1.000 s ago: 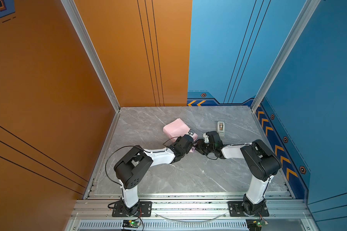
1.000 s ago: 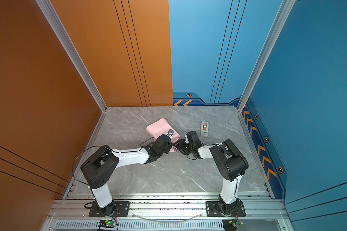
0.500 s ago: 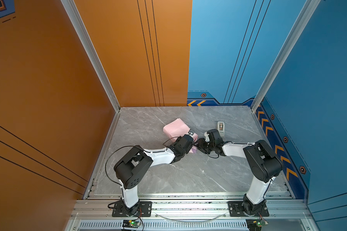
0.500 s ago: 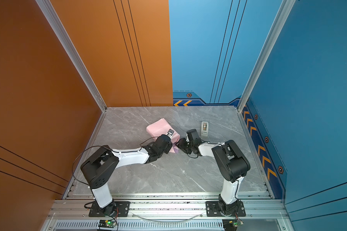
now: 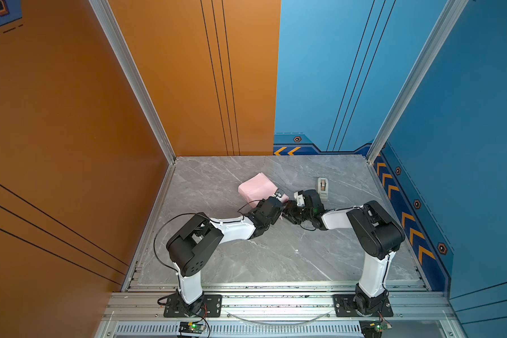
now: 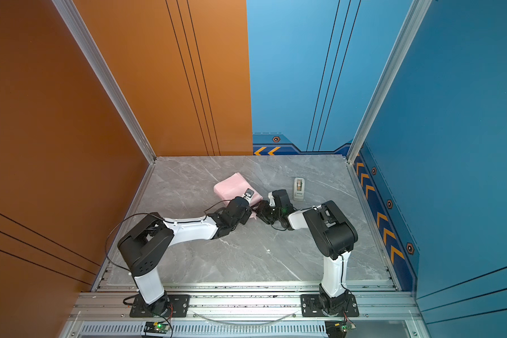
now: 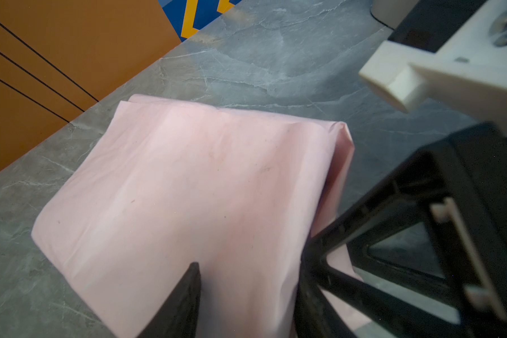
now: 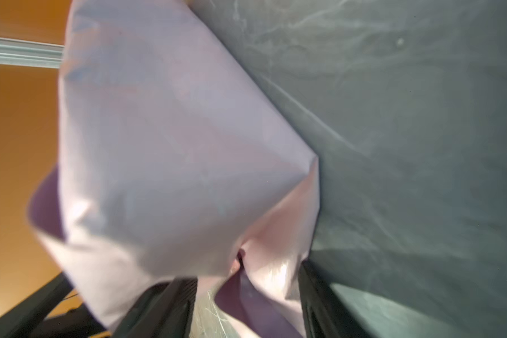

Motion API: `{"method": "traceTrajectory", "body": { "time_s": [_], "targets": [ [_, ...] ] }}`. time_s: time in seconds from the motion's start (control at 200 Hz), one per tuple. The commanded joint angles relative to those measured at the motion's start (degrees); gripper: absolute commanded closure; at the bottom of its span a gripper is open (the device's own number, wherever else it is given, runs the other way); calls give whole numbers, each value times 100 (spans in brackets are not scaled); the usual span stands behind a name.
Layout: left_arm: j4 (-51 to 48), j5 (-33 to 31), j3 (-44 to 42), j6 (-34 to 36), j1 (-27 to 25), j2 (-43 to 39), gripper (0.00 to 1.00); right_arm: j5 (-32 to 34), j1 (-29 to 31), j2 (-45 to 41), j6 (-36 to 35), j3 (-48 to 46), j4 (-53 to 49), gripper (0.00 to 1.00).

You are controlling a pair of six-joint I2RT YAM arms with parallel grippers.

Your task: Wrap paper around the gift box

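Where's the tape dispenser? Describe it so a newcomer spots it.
On the grey marble tabletop, look at the side nearer the blue side wall. The tape dispenser stands alone there, right of the pink paper bundle. It is small, beige and boxy, unlike that larger soft pink bundle.

No words or nos. legible anywhere, signs only. Two orange chevrons (image 5: pixel 287 151) on the blue wall band just behind the table's (image 5: pixel 275 257) far edge, w/ a hexagon emblem (image 5: pixel 297 139) above them. Along the table's right edge: a chevron row (image 5: pixel 407 218), also orange, + more hexagon badges (image 5: pixel 417 204). Over the table's middle, a small black tag (image 5: pixel 279 193) on the left arm's wrist w/ a white round logo, too small to read.
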Motion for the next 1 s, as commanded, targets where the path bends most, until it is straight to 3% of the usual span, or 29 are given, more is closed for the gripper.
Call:
{"method": "traceTrajectory", "body": {
  "time_s": [0.0,0.185,0.501,0.996],
  "targets": [
    [-1320,778,-416,-258,105,533,50,-25,-12,22,156,-240,322,38],
    [-1273,828,-415,-290,125,557,50,2,-3,-208,329,-598,544,33],
    [-1213,866,-443,-322,146,542,50,21,149,-152,1392,-1257,1948,32],
    [-1166,865,-489,-318,150,505,51,945,348,186,2001,-1103,2667,32]
  ]
}}
